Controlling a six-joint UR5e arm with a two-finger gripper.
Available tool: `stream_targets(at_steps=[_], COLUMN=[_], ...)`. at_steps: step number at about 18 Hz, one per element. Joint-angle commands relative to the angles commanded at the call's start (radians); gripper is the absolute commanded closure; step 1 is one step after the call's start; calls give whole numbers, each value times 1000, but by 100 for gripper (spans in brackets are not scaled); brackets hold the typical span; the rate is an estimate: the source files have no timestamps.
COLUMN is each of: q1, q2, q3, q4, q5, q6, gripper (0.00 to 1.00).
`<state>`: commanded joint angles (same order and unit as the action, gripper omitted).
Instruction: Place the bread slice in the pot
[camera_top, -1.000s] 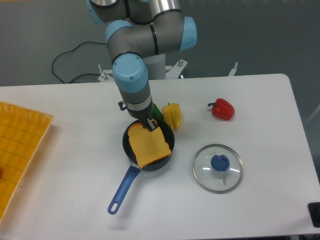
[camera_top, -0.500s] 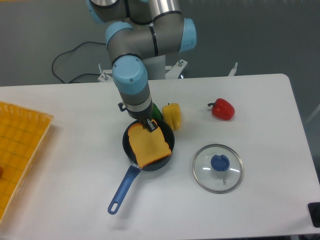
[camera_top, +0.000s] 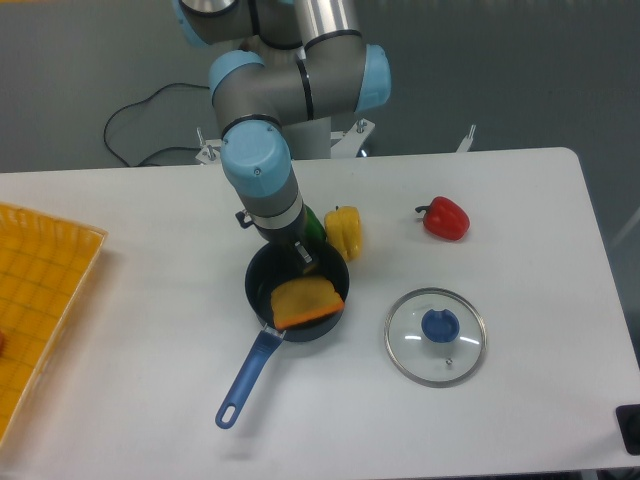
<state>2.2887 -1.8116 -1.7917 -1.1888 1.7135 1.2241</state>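
The bread slice (camera_top: 306, 300), yellow-orange with a darker orange crust edge, lies tilted inside the pot (camera_top: 256, 281), leaning against its near right wall. The pot is a small dark round saucepan at the table's middle, with a long blue handle (camera_top: 245, 380) pointing to the front left. My gripper (camera_top: 304, 257) hangs over the pot's far rim, just above and behind the bread, apart from it. Its fingers look slightly open and hold nothing.
A yellow bell pepper (camera_top: 344, 232) and a green item (camera_top: 314, 224) stand right behind the pot, close to the gripper. A glass lid with a blue knob (camera_top: 435, 336) lies to the right. A red pepper (camera_top: 446, 218) sits farther back right. A yellow tray (camera_top: 35, 300) is at the left edge.
The bread slice was held flat across the pot's top; now it is let go and has dropped down into the pot, tilted. The arm has hardly moved.
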Motion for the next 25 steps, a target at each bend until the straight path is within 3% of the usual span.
stream_targets(at_steps=[5,7,11,15,25], q1=[3,5,8,12,32], q2=[-8,-9,-38,-78,-101], q3=[15,44,124,150,183], q4=[-21,-50,-55,-49,-44], q5=[-3,-2,-8,2,-11], q6=[0,-2,-8,-8,-12], gripper=[0,0,0,0,0])
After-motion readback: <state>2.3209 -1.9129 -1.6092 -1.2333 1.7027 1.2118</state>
